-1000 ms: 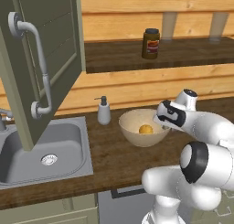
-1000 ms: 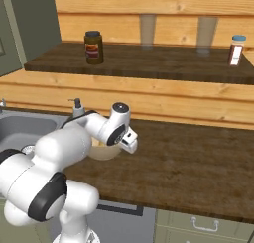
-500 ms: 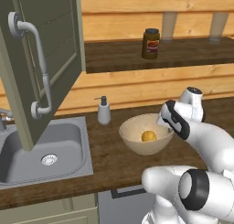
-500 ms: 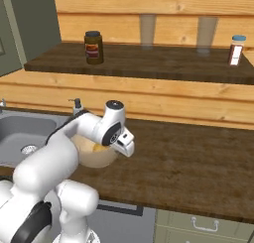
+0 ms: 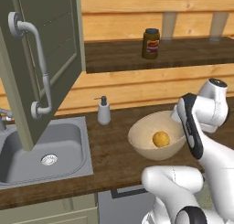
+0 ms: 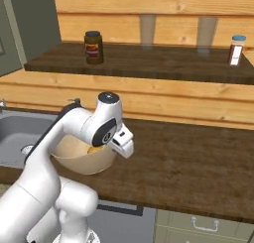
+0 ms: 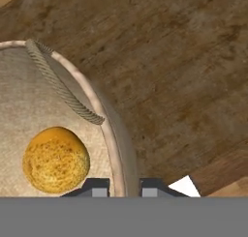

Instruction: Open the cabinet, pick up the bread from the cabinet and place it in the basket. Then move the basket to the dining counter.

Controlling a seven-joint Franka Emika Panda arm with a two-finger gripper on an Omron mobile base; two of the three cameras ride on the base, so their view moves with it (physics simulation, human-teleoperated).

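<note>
The beige basket [image 5: 141, 137] is held tilted just above the dark wood worktop, right of the sink, with the round golden bread [image 5: 160, 139] lying inside it. In the hand view the bread [image 7: 55, 158] rests on the basket's pale floor, left of the rim [image 7: 104, 129]. My gripper [image 7: 123, 186] straddles that rim, one fingertip inside and one outside, shut on it. From the right, the basket [image 6: 79, 165] shows under my hand. The cabinet door [image 5: 41, 67] stands swung open at the left. The dining counter is out of view.
A steel sink [image 5: 45, 150] lies left of the basket, with a soap dispenser [image 5: 104, 111] behind it. A dark jar [image 5: 151, 43] and a small spice bottle [image 6: 236, 50] stand on the shelf. Bare worktop [image 6: 188, 157] stretches to the right.
The jaws have narrowed onto the basket's rim. The basket, with the bread in it, has shifted slightly right and toward the worktop's front edge.
</note>
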